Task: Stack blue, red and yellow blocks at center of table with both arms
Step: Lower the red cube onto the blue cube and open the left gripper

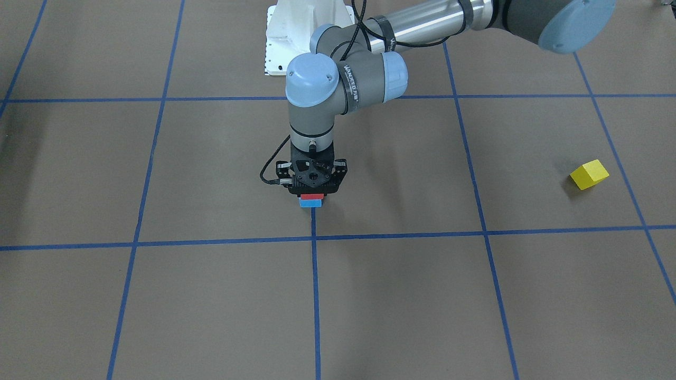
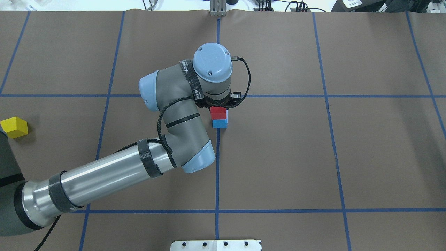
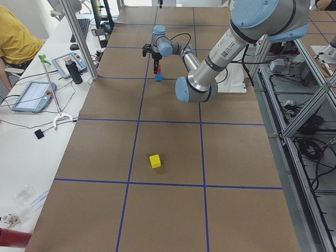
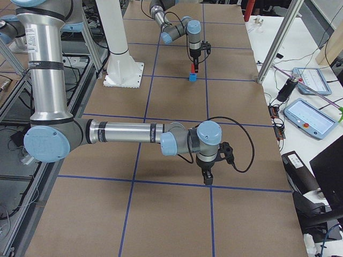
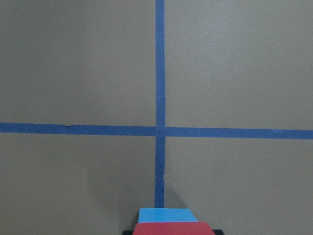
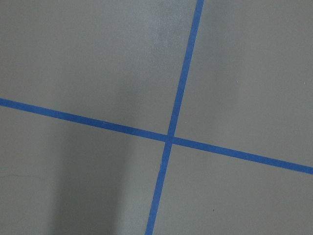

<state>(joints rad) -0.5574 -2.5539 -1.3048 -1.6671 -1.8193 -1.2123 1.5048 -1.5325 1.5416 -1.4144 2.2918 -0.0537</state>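
The red block sits on top of the blue block by the centre tape cross. Both also show in the overhead view, red above blue. My left gripper points straight down and is shut on the red block, which fills the bottom edge of the left wrist view over the blue block. The yellow block lies alone far out on my left side. My right gripper shows only in the exterior right view and just at the top edge of the left view, empty above a tape cross; I cannot tell whether it is open or shut.
Brown paper with a blue tape grid covers the table. The white robot base plate is at the table's edge. An operator sits at a side desk with tablets.
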